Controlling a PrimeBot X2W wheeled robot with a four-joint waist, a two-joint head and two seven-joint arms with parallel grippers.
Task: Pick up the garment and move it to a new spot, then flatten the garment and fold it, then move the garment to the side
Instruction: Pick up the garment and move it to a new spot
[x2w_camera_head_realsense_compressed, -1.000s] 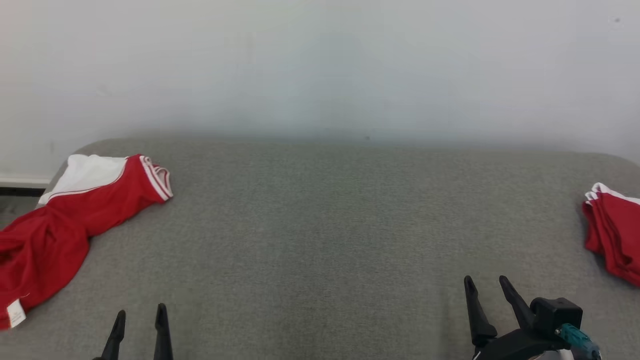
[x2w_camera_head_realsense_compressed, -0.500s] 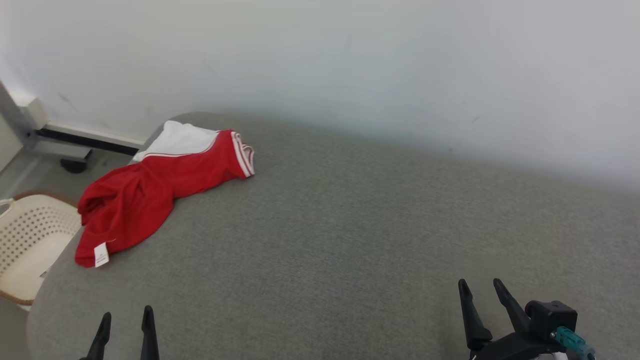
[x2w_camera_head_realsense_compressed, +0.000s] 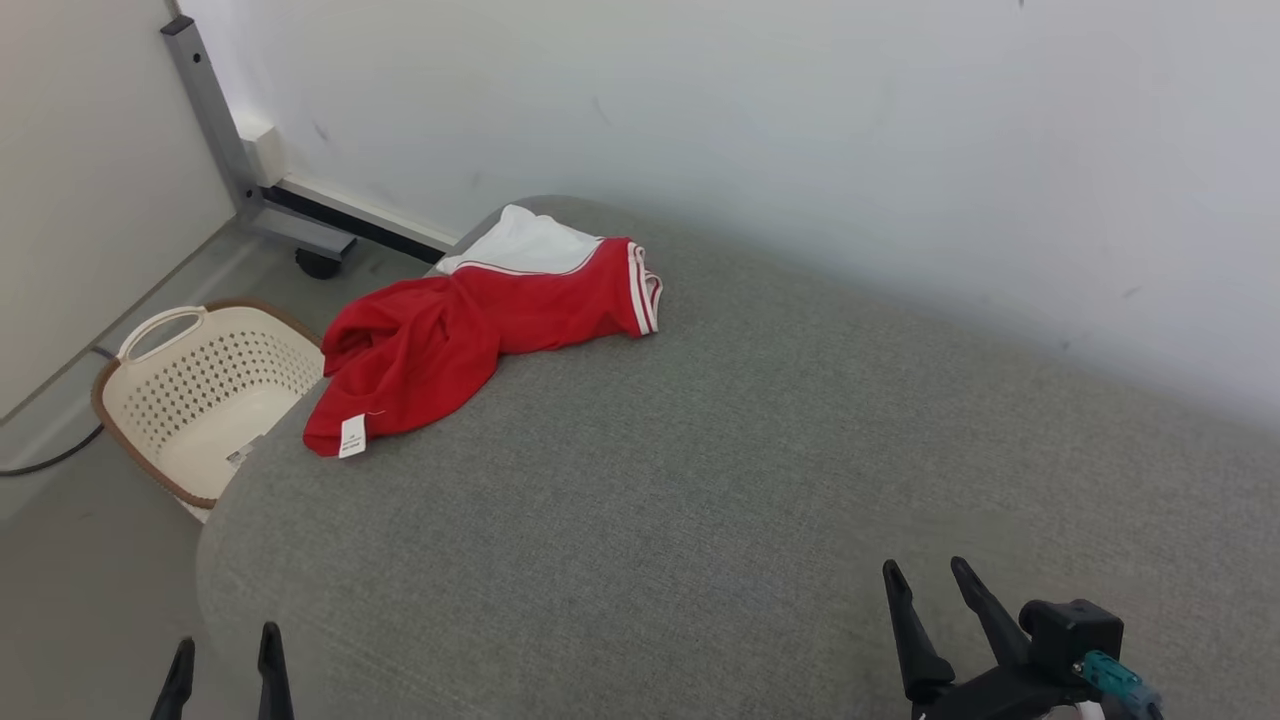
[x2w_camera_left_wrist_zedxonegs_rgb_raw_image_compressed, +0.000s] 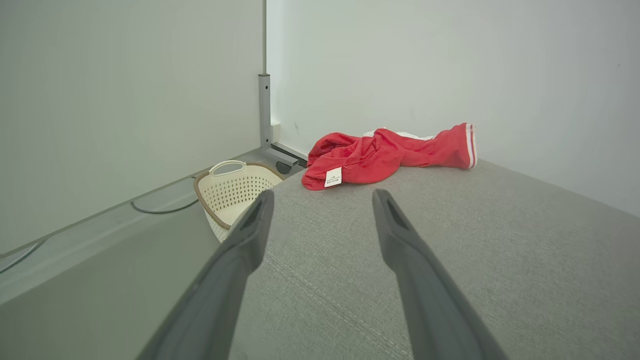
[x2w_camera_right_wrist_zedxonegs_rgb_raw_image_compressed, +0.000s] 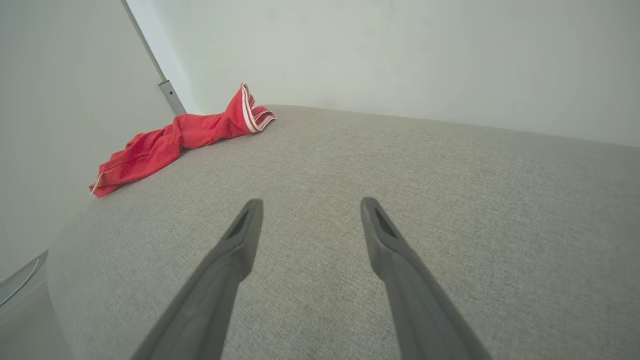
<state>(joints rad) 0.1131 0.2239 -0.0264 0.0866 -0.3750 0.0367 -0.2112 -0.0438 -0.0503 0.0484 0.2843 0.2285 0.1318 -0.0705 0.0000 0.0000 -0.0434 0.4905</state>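
Observation:
A crumpled red garment (x2w_camera_head_realsense_compressed: 470, 335) with a white panel and white-striped hem lies at the far left corner of the grey padded table (x2w_camera_head_realsense_compressed: 720, 480); a white label shows at its near end. The left wrist view has the garment (x2w_camera_left_wrist_zedxonegs_rgb_raw_image_compressed: 385, 152) ahead of my fingers, and the right wrist view has the garment (x2w_camera_right_wrist_zedxonegs_rgb_raw_image_compressed: 175, 137) far off to the upper left. My left gripper (x2w_camera_head_realsense_compressed: 225, 647) is open at the table's near left edge, empty. My right gripper (x2w_camera_head_realsense_compressed: 925, 582) is open near the front right, empty, well away from the cloth.
A cream perforated laundry basket (x2w_camera_head_realsense_compressed: 190, 385) stands on the floor just left of the table, below the garment. A grey metal post (x2w_camera_head_realsense_compressed: 215, 110) and a wheeled base stand by the wall behind it. A cable runs along the floor at left.
The head camera has swung to the left: the garment now sits nearer the picture's middle, the basket and post have come in, and the red pile at the right edge has left the picture. Both grippers stay open.

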